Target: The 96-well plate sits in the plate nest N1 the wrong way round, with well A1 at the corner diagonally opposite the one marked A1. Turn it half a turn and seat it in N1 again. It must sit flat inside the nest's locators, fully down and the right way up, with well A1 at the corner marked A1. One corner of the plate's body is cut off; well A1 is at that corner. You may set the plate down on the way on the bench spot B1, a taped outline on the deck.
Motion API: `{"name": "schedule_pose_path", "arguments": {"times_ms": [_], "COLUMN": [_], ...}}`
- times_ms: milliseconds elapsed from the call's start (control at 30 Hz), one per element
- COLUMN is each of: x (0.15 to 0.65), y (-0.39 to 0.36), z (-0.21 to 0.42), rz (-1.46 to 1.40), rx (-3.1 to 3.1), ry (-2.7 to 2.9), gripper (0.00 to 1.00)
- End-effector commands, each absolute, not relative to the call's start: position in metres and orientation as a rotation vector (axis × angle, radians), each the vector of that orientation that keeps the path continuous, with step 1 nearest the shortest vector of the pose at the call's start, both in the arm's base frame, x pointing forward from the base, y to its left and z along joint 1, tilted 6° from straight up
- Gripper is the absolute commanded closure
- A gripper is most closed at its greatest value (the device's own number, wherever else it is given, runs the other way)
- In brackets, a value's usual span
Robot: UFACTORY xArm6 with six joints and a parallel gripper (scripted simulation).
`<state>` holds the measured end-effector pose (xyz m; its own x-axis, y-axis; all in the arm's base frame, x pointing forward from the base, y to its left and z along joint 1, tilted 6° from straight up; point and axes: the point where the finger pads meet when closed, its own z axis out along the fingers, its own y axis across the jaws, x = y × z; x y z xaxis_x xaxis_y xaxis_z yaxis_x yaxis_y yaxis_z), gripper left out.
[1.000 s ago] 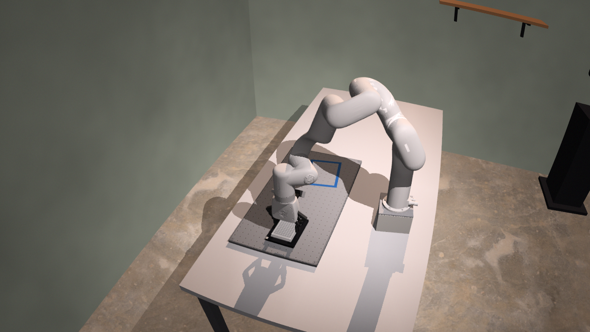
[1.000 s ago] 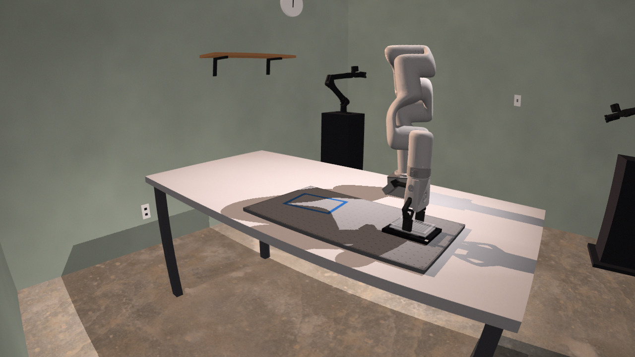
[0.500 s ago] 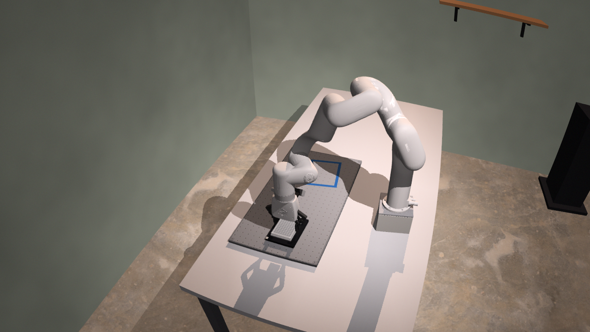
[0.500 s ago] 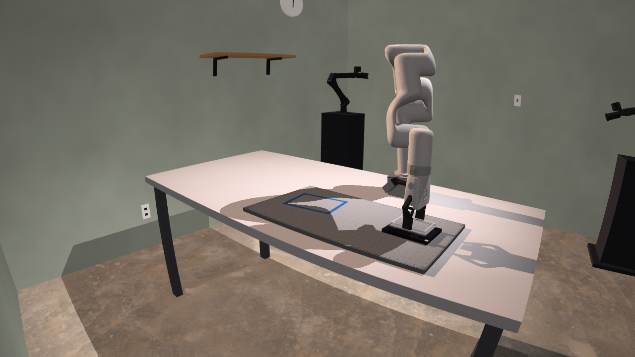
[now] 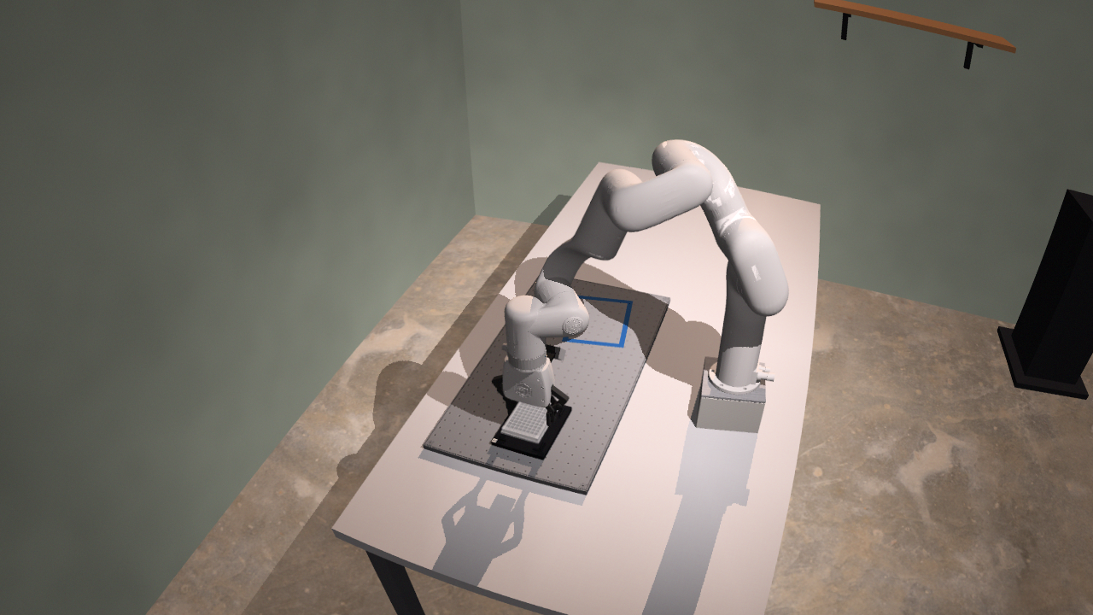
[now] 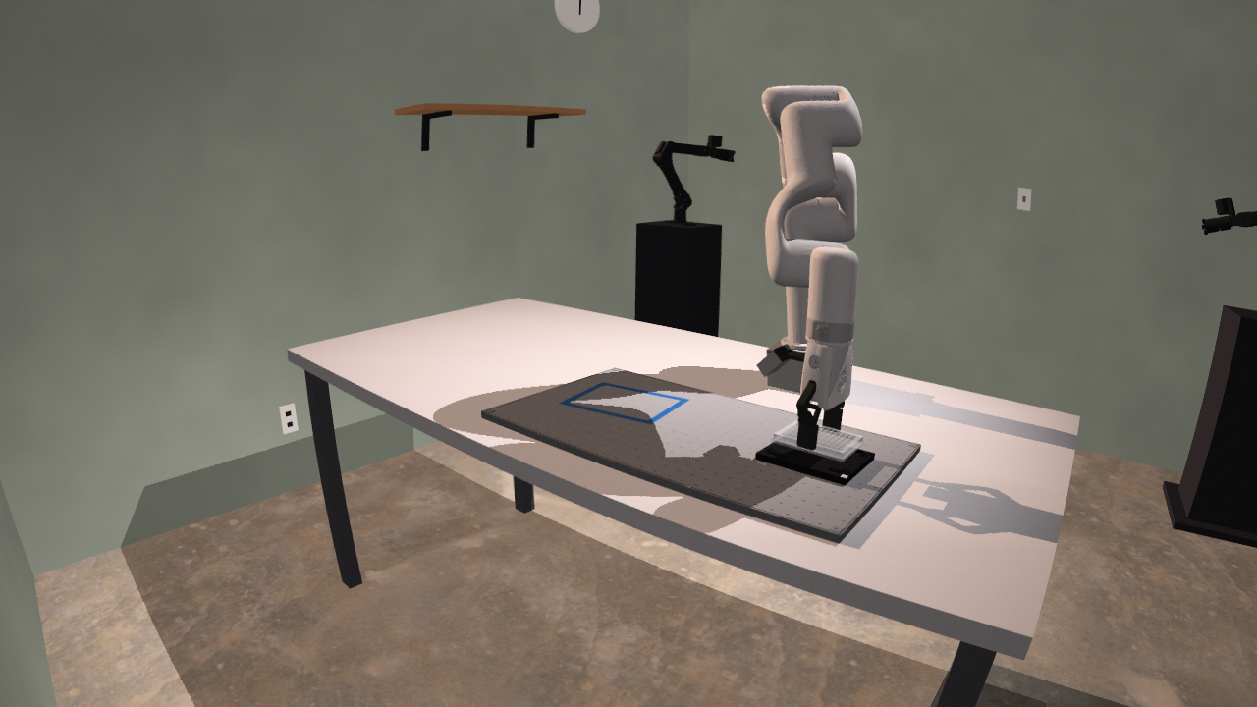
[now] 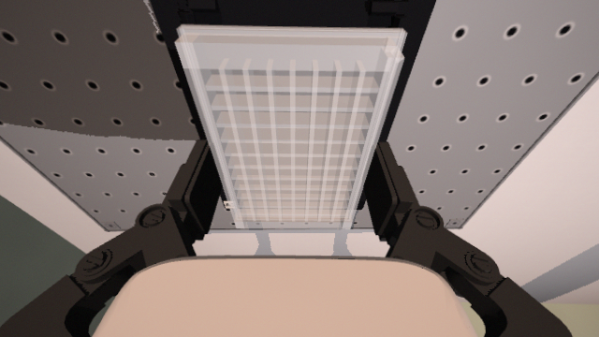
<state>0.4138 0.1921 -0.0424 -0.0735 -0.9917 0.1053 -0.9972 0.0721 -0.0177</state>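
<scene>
The clear 96-well plate [image 7: 290,131] is between my two black fingers, which press on its long sides. My gripper [image 7: 293,160] is shut on it and holds it level, a little above the black nest N1 [image 6: 815,461]. The plate's cut corner [image 7: 394,48] is at the far right in the wrist view. A small white mark [image 7: 227,204] on the nest shows at the near left, diagonally opposite. In the top view the plate [image 5: 525,423] shows under my gripper [image 5: 527,405], over the nest [image 5: 534,444]. In the exterior view the plate [image 6: 819,437] hangs just clear of the nest.
The nest stands at one end of a grey perforated deck [image 5: 581,397] on a white table. The blue taped outline B1 [image 5: 604,322] lies at the deck's other end, also seen in the exterior view [image 6: 624,403]. My arm's base [image 5: 729,397] stands beside the deck.
</scene>
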Motion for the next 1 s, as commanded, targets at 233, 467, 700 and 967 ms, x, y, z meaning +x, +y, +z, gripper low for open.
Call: {"name": "schedule_pose_path", "arguments": {"times_ms": [233,467,700,967], "x": [0.415,0.415,0.415,0.415], "y": [0.193,0.194,0.195,0.196], "z": [-0.037,-0.032,-0.024,-0.010], "rz": [0.132,0.132,0.132,0.132], "rx": [2.095,2.095,2.095,2.095], "ry": [-2.254,-2.254,-2.254,-2.254], "gripper": [1.00,1.00,1.00,1.00]}}
